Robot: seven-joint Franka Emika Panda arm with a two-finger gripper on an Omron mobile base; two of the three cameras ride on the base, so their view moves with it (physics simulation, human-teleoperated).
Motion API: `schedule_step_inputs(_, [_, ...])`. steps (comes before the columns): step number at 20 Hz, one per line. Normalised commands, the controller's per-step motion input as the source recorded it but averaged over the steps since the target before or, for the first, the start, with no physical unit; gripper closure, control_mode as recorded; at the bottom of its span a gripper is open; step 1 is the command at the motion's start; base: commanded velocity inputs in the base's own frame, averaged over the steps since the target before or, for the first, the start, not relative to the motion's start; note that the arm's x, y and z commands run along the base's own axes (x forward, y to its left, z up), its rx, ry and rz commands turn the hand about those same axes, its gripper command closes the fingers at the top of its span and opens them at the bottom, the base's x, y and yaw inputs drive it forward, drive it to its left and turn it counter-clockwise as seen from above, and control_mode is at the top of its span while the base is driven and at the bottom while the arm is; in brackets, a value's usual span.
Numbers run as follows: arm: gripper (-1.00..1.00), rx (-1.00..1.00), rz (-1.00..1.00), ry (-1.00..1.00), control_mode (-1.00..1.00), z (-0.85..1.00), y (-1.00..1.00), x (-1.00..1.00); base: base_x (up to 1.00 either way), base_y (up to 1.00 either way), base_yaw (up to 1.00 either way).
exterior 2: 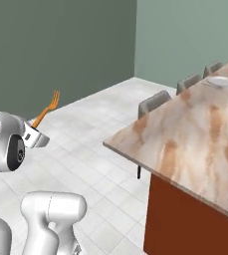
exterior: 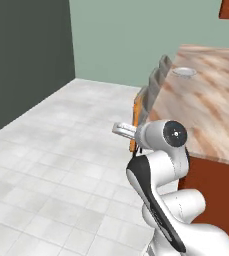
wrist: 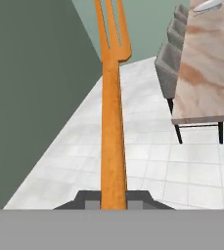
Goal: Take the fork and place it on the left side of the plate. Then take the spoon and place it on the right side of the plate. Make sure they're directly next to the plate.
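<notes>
Your gripper (wrist: 114,202) pinches the fork (wrist: 112,122) by its handle end, tines out over the floor, well apart from the plate (exterior 2: 221,81) at the bench's (exterior 2: 195,134) far end, so a swing could twist it loose.

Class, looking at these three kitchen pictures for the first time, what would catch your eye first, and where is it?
The slim orange fork stands out most, held by its handle in the shut two-finger gripper, tines pointing away, out over the tiled floor. Next comes the long marble-patterned counter with grey chairs along its edge. A small round white-grey plate sits at its far end.
</notes>
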Motion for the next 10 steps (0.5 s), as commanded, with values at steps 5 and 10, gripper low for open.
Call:
schedule_step_inputs(5, [1.0, 0.0, 0.0, 0.0, 1.0, 0.0, 0.0, 0.0, 0.73, 1.0, -0.27])
schedule_step_inputs(10, [1.0, 0.0, 0.0, 0.0, 1.0, 0.0, 0.0, 0.0, 0.72, 1.0, -0.28])
